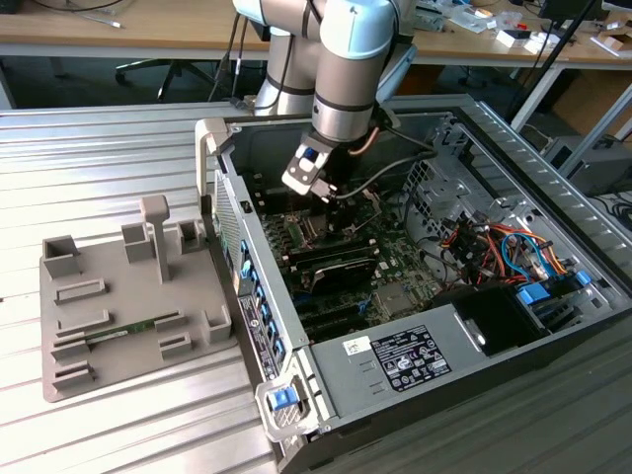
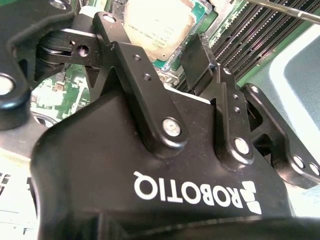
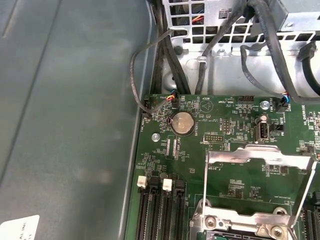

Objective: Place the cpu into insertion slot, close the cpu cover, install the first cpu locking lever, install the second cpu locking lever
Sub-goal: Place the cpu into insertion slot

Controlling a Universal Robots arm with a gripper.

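Jaws spread apart, gripping nothing, close over cpu [image 2: 159,25]; cpu cover [image 3: 250,154] raised open

Ribbed metal table [image 1: 99,158]: computer case [image 1: 229,212], grey fixture tray [image 1: 59,331].

The cpu [image 2: 160,22] has a silver-grey top. The circuit board [image 3: 230,125] is green with small white print. The cpu cover [image 3: 252,154] is bright silver. The memory slots [image 3: 160,215] are black with white clips at the end. The jaws are black in the second wrist view. In the exterior view the arm [image 1: 346,59] is pale blue and silver, the desk [image 1: 99,148] is grey metal with straight parallel grooves, and the cables [image 1: 491,240] are orange, red and blue.
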